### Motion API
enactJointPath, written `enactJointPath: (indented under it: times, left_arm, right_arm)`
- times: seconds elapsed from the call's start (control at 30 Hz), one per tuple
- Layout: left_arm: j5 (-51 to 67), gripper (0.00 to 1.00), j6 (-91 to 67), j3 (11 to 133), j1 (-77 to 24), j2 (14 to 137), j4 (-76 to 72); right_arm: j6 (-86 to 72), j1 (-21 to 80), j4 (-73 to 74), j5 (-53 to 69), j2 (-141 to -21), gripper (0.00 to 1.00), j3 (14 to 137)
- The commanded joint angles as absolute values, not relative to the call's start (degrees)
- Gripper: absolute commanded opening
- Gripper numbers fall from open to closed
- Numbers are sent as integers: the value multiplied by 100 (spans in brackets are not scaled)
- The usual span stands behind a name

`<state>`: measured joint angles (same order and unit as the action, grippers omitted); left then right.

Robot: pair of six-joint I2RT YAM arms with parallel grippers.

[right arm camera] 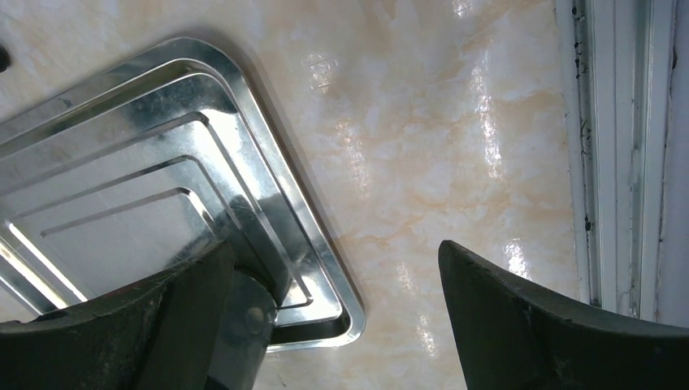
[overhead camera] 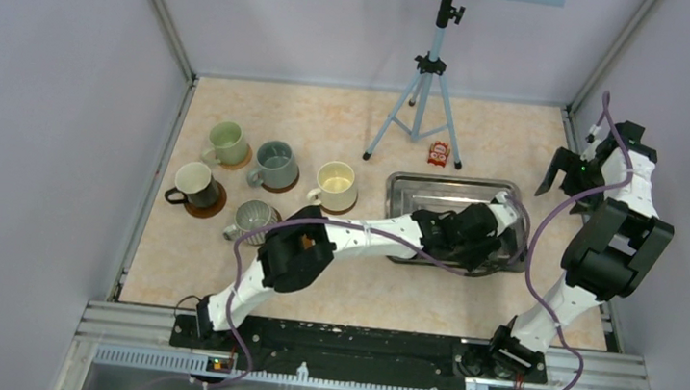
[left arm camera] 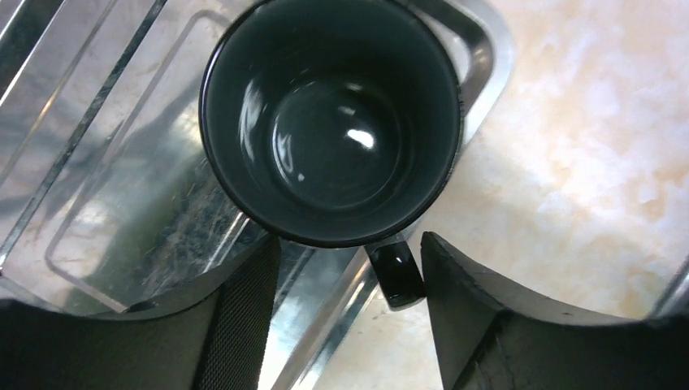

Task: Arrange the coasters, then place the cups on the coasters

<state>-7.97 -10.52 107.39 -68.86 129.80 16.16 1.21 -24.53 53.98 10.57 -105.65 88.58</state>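
A dark teal-grey cup (left arm camera: 329,122) stands upright in the corner of the steel tray (left arm camera: 114,203). Its handle (left arm camera: 396,275) points toward my left gripper (left arm camera: 349,244). The handle lies between the fingers, close against the right finger (left arm camera: 455,284), with a gap to the left one; the gripper is open. In the top view my left gripper (overhead camera: 477,240) hides this cup. Several other cups stand at the left: pale green (overhead camera: 228,142), grey-blue (overhead camera: 275,163), cream (overhead camera: 334,184), white (overhead camera: 193,182), ribbed grey (overhead camera: 254,216). Brown coasters (overhead camera: 209,208) show under some. My right gripper (right arm camera: 335,244) hangs open, empty.
The tray (overhead camera: 419,185) lies right of centre, with the left arm stretched across it. A tripod (overhead camera: 426,97) and a small red object (overhead camera: 438,153) stand at the back. My right gripper (overhead camera: 560,179) is raised near the right wall rail (right arm camera: 617,146).
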Motion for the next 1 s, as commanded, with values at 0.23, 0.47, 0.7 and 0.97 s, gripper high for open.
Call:
enactJointPath:
  times: [0.23, 0.47, 0.7, 0.97]
  left_arm:
    - [-674, 60, -791, 10615, -6700, 12826, 1444]
    - [-236, 56, -651, 10836, -6608, 13121, 1528]
    - [-148, 41, -599, 10910, -6441, 13240, 1503]
    - [-384, 0, -492, 11034, -6278, 13140, 1522]
  right_arm:
    - [44, -2434, 5320, 1020, -10538, 95, 8987]
    - [44, -2435, 5322, 1016, -10529, 95, 8982]
    - [49, -2434, 5323, 1052, -10529, 95, 8974]
    - [70, -2434, 5334, 1078, -10505, 95, 8959]
